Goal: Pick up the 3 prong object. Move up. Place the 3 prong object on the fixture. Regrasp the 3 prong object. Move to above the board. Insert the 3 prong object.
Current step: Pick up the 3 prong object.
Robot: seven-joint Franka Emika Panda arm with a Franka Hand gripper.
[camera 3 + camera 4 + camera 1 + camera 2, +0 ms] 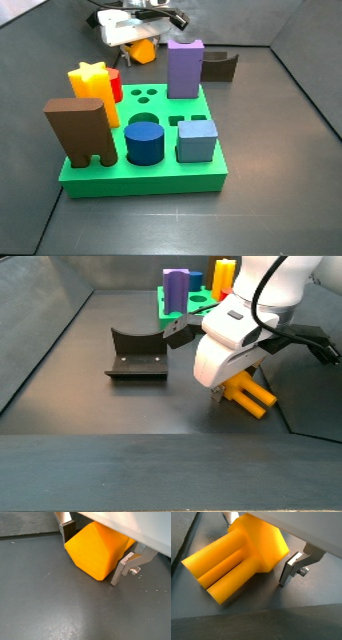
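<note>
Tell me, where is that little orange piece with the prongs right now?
The 3 prong object sits between the fingers of the gripper, low over the dark floor. In a side view it is behind the board, near the purple block.

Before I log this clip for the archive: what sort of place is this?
Probably a robot test bench: a dark walled tray, a green peg board, and the gripper open around the 3 prong object beside the fixture.

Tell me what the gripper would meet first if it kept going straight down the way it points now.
The gripper, open around the 3 prong object, points down; the fingers would likely meet the dark floor first. How much gap remains is unclear.
</note>
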